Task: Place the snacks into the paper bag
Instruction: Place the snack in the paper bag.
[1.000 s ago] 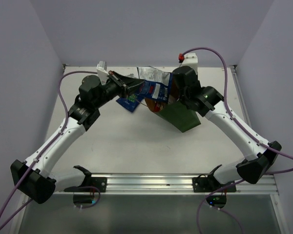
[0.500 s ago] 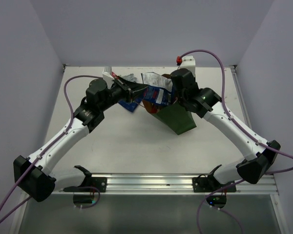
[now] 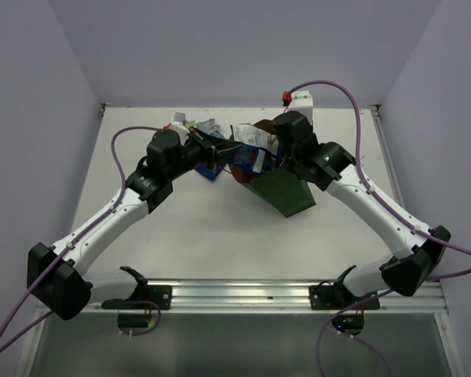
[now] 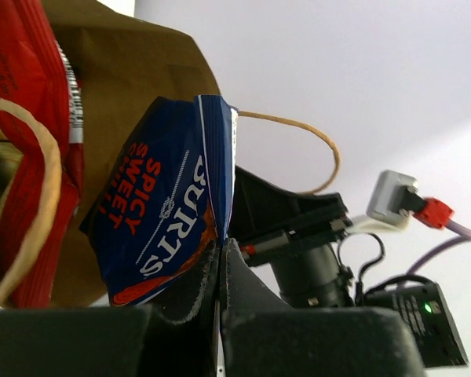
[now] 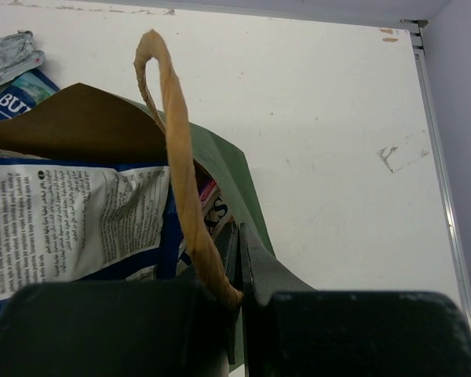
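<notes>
Left gripper [image 4: 220,263]: fingers pressed together on the lower edge of a blue packet [image 4: 169,224], so it has a firm pinch on it.
Blue packet: lettered "BURTS" and "SPICY SWEET", held up at the mouth of the paper bag [image 3: 289,188]. From overhead it sits between the two wrists [image 3: 250,159].
Right gripper [image 5: 239,263]: closed tight on the bag's green rim, just where a tan handle [image 5: 173,145] is rooted.
Paper bag: toward the far edge of the worktop [image 3: 212,228], a little right of the middle. It is tipped over, with its mouth towards the left arm. It is dark green outside [image 5: 229,181] and brown kraft inside [image 4: 133,71].
Inside the bag: a red packet [image 4: 23,86] lies against the kraft wall, behind the second handle loop [image 4: 39,196].
Loose snacks: a silver-grey packet [image 5: 8,55] lies on the worktop beyond the bag's mouth. More crinkled packets [image 3: 196,126] sit near the far edge, behind the left wrist.
</notes>
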You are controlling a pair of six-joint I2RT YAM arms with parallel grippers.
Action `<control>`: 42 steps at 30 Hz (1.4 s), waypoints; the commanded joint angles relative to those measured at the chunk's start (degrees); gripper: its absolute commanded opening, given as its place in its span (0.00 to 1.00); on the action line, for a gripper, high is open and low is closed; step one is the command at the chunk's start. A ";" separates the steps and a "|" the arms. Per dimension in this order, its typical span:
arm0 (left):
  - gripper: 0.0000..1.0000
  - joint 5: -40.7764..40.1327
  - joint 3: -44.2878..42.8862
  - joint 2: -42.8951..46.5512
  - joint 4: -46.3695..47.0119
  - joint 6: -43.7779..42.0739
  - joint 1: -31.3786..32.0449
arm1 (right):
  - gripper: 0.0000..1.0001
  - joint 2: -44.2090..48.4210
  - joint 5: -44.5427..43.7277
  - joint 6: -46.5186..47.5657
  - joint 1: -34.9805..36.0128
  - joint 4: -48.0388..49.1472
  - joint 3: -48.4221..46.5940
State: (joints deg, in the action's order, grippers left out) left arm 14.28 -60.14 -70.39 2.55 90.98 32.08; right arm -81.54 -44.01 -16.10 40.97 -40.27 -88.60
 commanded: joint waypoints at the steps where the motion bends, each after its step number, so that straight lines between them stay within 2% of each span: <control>1: 0.00 -1.80 -2.43 -2.37 3.78 1.48 0.36 | 0.00 1.82 -3.54 -2.09 0.77 3.71 -1.76; 21: 0.00 -6.64 -11.31 -13.45 9.23 5.61 5.36 | 0.00 1.12 -4.69 -5.26 1.66 0.55 -2.19; 36: 0.00 -6.81 -11.49 -16.53 4.49 1.13 8.35 | 0.00 0.77 -3.28 -4.91 2.45 0.02 -2.63; 42: 0.07 -5.94 -9.91 -16.45 2.64 -0.63 8.97 | 0.00 0.50 -3.28 -4.64 2.45 0.19 -2.90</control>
State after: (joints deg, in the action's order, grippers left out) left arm 8.51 -69.76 -87.00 5.17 92.33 40.34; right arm -81.54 -45.52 -19.75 43.13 -42.89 -88.64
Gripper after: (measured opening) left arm 0.058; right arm 0.019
